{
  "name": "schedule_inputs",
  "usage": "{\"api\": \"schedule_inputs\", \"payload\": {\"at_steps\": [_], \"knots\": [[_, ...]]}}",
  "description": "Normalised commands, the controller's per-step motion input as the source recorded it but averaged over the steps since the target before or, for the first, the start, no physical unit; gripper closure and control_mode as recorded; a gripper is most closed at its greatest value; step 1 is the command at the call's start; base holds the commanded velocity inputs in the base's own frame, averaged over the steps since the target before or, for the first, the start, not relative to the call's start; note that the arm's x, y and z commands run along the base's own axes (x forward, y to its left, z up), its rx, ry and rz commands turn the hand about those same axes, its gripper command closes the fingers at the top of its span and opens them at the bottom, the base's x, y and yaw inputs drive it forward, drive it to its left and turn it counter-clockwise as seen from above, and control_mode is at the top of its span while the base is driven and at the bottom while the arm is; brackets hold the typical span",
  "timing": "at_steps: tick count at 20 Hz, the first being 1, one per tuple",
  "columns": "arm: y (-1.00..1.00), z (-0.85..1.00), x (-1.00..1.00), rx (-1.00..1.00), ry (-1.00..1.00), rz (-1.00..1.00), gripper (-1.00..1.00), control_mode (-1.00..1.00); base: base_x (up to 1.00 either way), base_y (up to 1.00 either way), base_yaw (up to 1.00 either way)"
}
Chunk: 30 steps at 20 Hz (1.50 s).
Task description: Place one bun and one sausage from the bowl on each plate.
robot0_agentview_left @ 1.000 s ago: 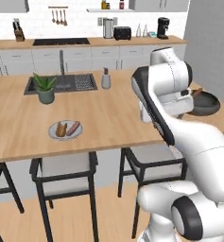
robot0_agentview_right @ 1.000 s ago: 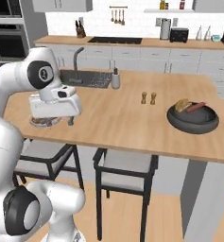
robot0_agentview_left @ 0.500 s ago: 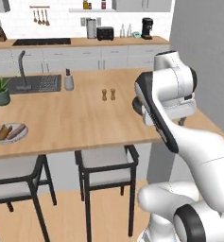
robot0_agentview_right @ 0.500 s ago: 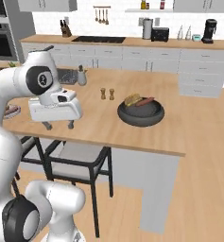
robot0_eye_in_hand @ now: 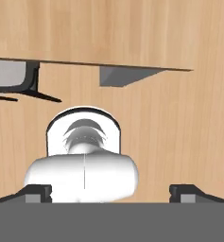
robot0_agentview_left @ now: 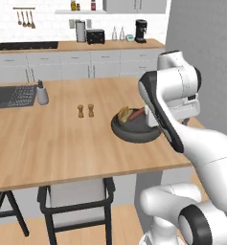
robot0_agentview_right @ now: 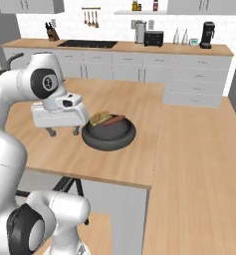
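The dark round bowl [robot0_agentview_left: 134, 134] [robot0_agentview_right: 109, 144] sits near the island counter's right end. In it lie a tan bun [robot0_agentview_left: 124, 113] [robot0_agentview_right: 99, 118] and a reddish sausage [robot0_agentview_left: 137, 113] [robot0_agentview_right: 115, 120]. My gripper [robot0_agentview_right: 63, 131] hangs open just left of the bowl's rim in the right base view, fingers pointing down over the wood, holding nothing. In the hand view its fingertips [robot0_eye_in_hand: 38, 192] stand wide apart with nothing between them, above the counter's front edge and the floor. My arm hides the bowl's right side in the left base view. The plates are out of view.
Two small shakers [robot0_agentview_left: 85, 110] stand left of the bowl. A soap dispenser [robot0_agentview_left: 42, 94] and the sink [robot0_agentview_left: 12, 95] lie farther left. A stool [robot0_agentview_left: 76, 198] is tucked under the island's front edge. The back counter carries a toaster [robot0_agentview_right: 154, 38] and a coffee machine [robot0_agentview_right: 207, 34].
The base has driven right along the island, so the whole scene slid left. The plate with food left the frame and the bowl now lies beside the gripper, which stays open.
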Motion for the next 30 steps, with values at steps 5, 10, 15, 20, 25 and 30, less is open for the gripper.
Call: {"api": "schedule_inputs", "payload": {"at_steps": [5,10,15,20,25,30], "knots": [[0.00,0.00,0.55,0.24,-0.07,-0.15,-1.00,-1.00,0.15,0.00,-0.03],[0.16,-0.26,0.96,0.28,-0.14,-0.16,-1.00,-1.00,0.00,0.00,0.00],[0.38,-0.50,1.00,0.07,-0.07,-0.19,-1.00,-1.00,0.00,0.00,0.00],[0.13,-0.64,1.00,0.00,0.00,-0.20,-1.00,-1.00,0.00,0.00,0.00],[0.00,-0.49,1.00,0.00,0.00,-0.16,-1.00,-1.00,0.00,0.00,0.00],[0.00,-0.31,0.99,0.00,0.00,-0.12,-1.00,-1.00,0.00,0.00,0.00]]}}
